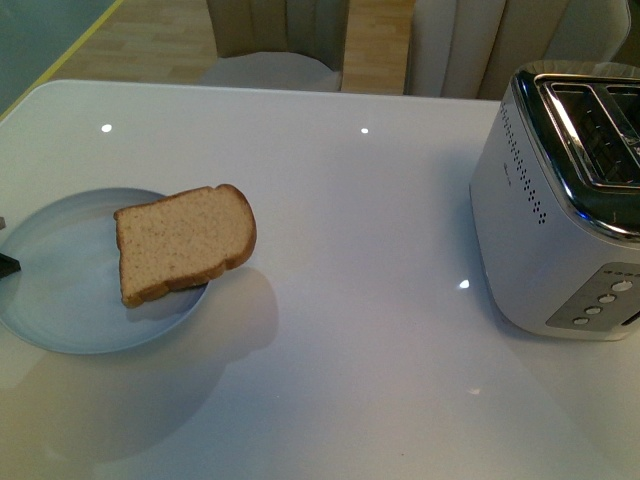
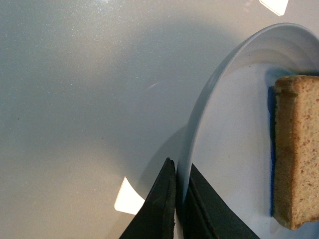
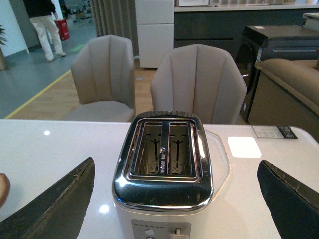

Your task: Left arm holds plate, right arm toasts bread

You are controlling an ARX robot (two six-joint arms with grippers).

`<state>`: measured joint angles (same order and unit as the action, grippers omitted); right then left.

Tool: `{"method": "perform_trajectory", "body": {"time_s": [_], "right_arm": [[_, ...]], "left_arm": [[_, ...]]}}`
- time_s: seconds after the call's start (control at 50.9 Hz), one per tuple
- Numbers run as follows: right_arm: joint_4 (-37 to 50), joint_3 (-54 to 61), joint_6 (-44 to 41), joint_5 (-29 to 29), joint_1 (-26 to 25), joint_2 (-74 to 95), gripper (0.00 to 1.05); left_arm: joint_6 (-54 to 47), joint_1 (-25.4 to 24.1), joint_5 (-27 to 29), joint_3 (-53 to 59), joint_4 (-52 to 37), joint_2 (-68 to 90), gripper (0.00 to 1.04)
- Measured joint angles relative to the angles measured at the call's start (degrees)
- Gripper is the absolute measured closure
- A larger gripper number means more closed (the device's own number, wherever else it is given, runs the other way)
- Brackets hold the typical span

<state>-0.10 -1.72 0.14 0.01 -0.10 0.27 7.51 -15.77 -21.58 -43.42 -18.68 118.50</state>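
The pale blue-grey plate (image 1: 60, 300) is held up above the left of the white table with the slice of brown bread (image 1: 183, 241) lying across it, its rounded end hanging over the plate's right rim. My left gripper (image 2: 180, 172) is shut on the plate's rim (image 2: 209, 89), one dark wedge finger on each side; the bread (image 2: 298, 154) lies further in on the plate. In the front view only a dark tip of it shows at the left edge (image 1: 8, 263). My right gripper (image 3: 177, 199) is open and empty, its fingers spread wide to either side of the toaster (image 3: 164, 164).
The white and chrome toaster (image 1: 560, 200) stands at the table's right, with two empty slots (image 3: 163, 149) and buttons on its front. Beige chairs (image 3: 198, 82) stand beyond the far table edge. Bare table lies between plate and toaster.
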Motion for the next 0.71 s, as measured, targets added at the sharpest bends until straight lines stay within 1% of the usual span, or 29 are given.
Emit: {"method": "perform_trajectory", "body": {"time_s": [0.098, 0.177, 0.294, 0.412, 0.53, 0.667, 0.707], "right_arm": [[0.00, 0.00, 0.00, 0.00, 0.00, 0.00, 0.09], [0.00, 0.00, 0.02, 0.00, 0.00, 0.00, 0.09], [0.00, 0.00, 0.00, 0.00, 0.00, 0.00, 0.09], [0.00, 0.00, 0.00, 0.00, 0.00, 0.00, 0.09], [0.00, 0.00, 0.02, 0.00, 0.00, 0.00, 0.09], [0.00, 0.00, 0.00, 0.00, 0.00, 0.00, 0.09], [0.00, 0.00, 0.02, 0.00, 0.00, 0.00, 0.09]], "left_arm": [[0.31, 0.09, -1.31, 0.55, 4.15, -4.28, 1.02], [0.72, 1.05, -1.84, 0.76, 6.93, -7.87, 1.02], [2.71, 5.14, -2.51, -0.02, 12.24, -14.84, 1.02], [4.33, 8.79, -2.45, -2.82, 16.37, -18.27, 1.02], [6.51, 14.29, -1.64, -9.46, 22.93, -20.55, 1.02], [7.93, 20.11, -0.48, -15.37, 27.36, -20.79, 1.02], [8.24, 21.05, -0.37, -16.26, 27.91, -20.79, 1.02]]}}
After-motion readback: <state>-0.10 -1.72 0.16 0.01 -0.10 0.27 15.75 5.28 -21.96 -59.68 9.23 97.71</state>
